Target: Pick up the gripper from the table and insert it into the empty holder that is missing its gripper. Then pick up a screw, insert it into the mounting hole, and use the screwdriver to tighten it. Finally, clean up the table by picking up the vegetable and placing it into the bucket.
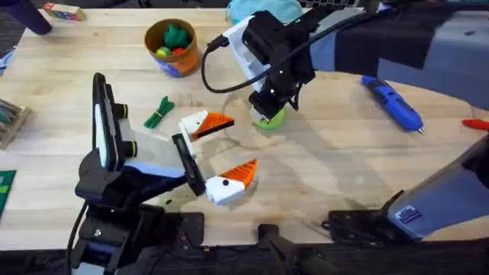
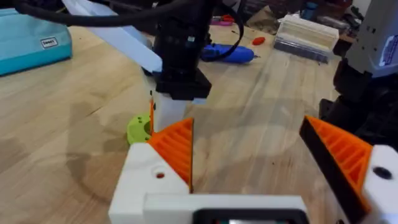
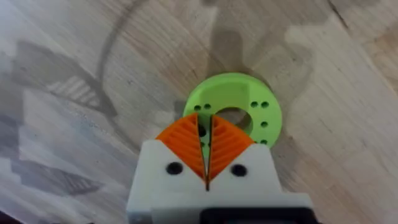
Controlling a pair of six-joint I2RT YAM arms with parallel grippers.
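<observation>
The gripper (image 1: 205,124), a white finger with an orange ridged tip, sits at the far end of the thin black holder (image 1: 183,156) on my left arm; close up it is the finger (image 2: 165,162) with a small hole in its white base. Its twin with a black dot (image 1: 229,182) stands apart from it, so my left gripper (image 1: 221,153) is open and empty. My right gripper (image 1: 269,107) is shut, its tips (image 3: 207,140) over the ring of a flat green disc (image 3: 239,102). The green vegetable (image 1: 158,112) lies on the table. The orange bucket (image 1: 172,47) stands behind it.
A blue screwdriver (image 1: 393,103) lies at the right, a small red piece (image 1: 475,124) beyond it. The bucket holds a green toy with coloured balls. A teal case (image 2: 28,40) lies at the back. The green disc (image 1: 269,120) is just past my left fingers.
</observation>
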